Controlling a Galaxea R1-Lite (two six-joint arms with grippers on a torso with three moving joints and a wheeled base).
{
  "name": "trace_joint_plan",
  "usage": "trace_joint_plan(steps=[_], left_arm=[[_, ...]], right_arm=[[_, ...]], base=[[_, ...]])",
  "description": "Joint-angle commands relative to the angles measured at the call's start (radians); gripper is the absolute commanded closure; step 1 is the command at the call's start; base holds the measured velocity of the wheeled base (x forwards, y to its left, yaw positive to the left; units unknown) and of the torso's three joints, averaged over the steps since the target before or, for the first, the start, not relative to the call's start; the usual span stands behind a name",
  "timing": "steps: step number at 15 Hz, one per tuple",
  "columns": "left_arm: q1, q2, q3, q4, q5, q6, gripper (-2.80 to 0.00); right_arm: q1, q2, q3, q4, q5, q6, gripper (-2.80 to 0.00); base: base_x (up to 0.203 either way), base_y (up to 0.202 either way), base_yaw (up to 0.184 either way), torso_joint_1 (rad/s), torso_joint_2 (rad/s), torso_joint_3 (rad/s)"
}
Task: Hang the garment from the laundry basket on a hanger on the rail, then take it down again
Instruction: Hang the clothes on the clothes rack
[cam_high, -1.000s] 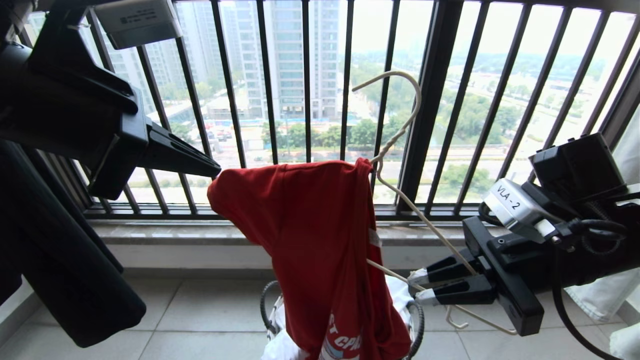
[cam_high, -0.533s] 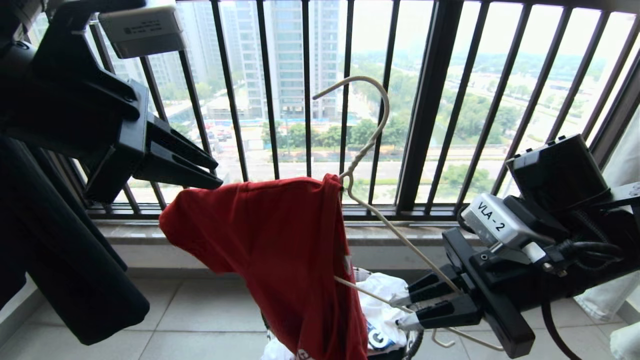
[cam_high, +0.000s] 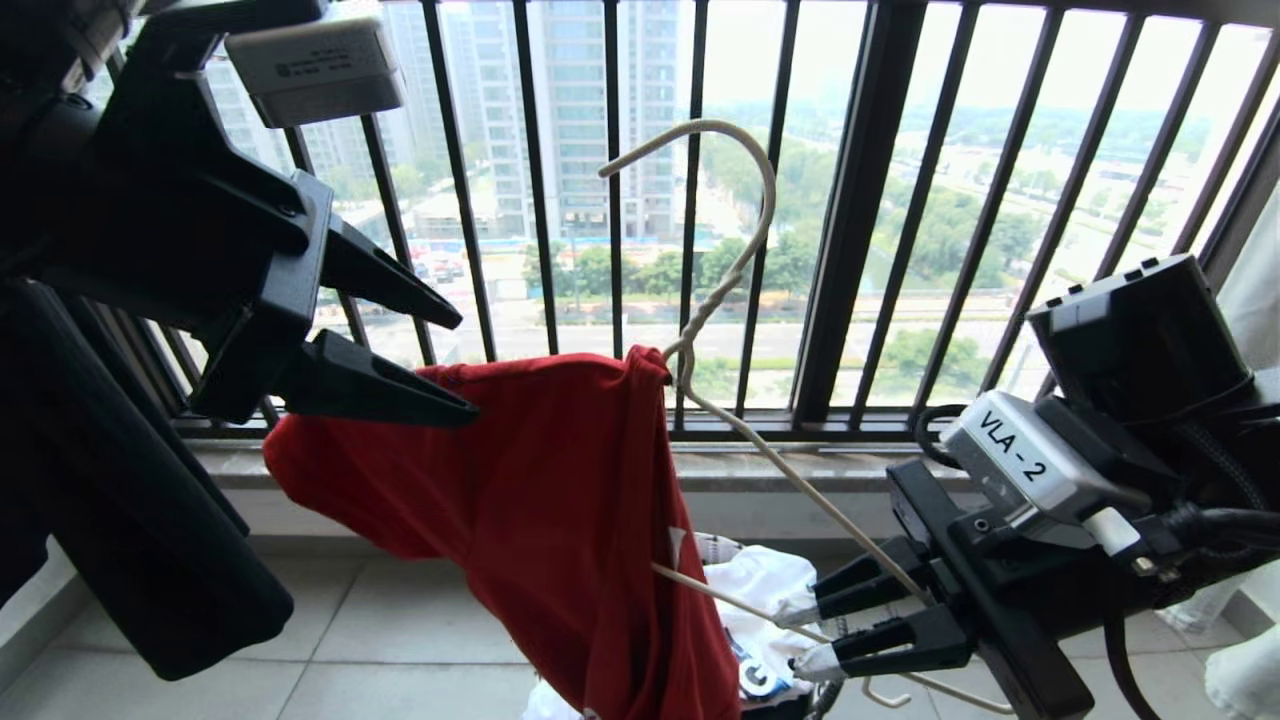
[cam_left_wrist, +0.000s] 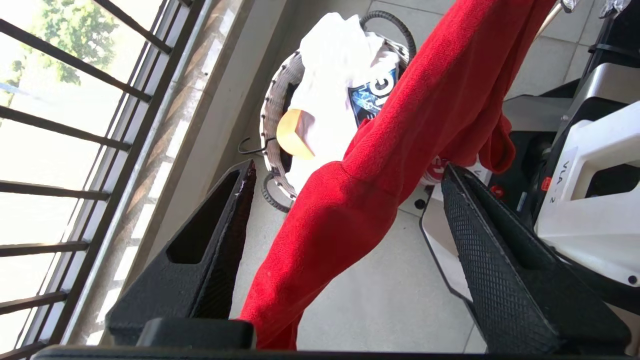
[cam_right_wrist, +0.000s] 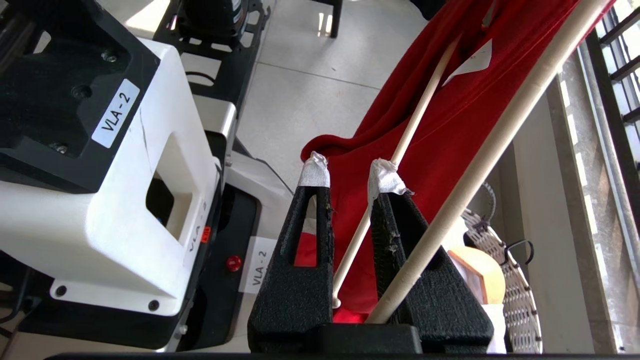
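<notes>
Shirt: red, draped over one arm of the hanger, hanging slantwise above the basket (white cloth inside). Hanger: hook up, before the window bars. Right gripper: jaws clamped on hanger wire. Left gripper: jaws spread, astride the shirt's shoulder.

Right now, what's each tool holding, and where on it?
Right tool: shut on the thin white wire hanger, at its lower bar. Left tool: open around the red T-shirt, holding nothing.
</notes>
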Motion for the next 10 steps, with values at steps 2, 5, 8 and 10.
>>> trace_joint_plan(steps=[2, 5, 8, 10], left_arm=[[-0.034, 0.010, 0.005, 0.007, -0.032, 0.000, -2.80], [-0.061, 0.023, 0.020, 0.008, -0.073, -0.011, -2.80], [-0.073, 0.041, 0.025, 0.003, -0.075, -0.027, -2.80], [-0.073, 0.050, 0.021, 0.002, -0.091, -0.030, -2.80]], right_arm=[[0.001, -0.038, 0.001, 0.001, 0.002, -0.006, 0.00], [0.001, -0.054, 0.002, 0.001, 0.004, -0.006, 0.00], [0.000, -0.054, 0.000, -0.001, 0.002, -0.006, 0.00], [0.000, -0.052, -0.002, -0.005, 0.004, -0.006, 0.00]], base=[[0.000, 0.000, 0.000, 0.000, 0.00, 0.000], [0.000, 0.000, 0.000, 0.000, 0.00, 0.000], [0.000, 0.000, 0.000, 0.000, 0.00, 0.000], [0.000, 0.000, 0.000, 0.000, 0.00, 0.000]])
